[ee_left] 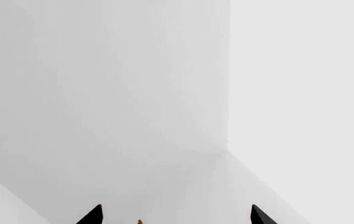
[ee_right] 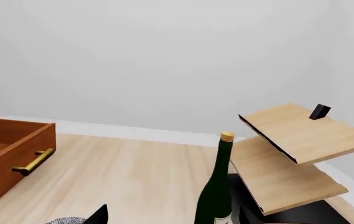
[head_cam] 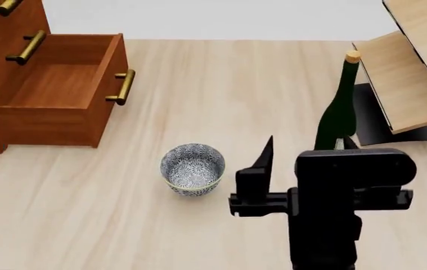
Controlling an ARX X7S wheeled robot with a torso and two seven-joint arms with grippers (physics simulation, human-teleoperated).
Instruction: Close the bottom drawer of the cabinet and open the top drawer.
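No text, label or sign is readable.

Bowl (head_cam: pixel 192 168), bottle (head_cam: pixel 339 109) perhaps obstructing

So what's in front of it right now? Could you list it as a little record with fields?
surface: pale wooden table
cabinet: reddish-brown wooden cabinet with three brass-handled drawers, far left in the head view
bottom drawer: bottom drawer pulled out, empty
top drawer: top drawer shut, only its handle showing
bowl: blue-and-white patterned bowl, mid-table
bottle: dark green glass bottle with a cork-coloured top, upright
rack: pale wooden rack with slanted shelves, right of the bottle
right gripper: right gripper, jaws apart near the bottle, holding nothing
left gripper: left gripper, jaws apart, facing blank wall
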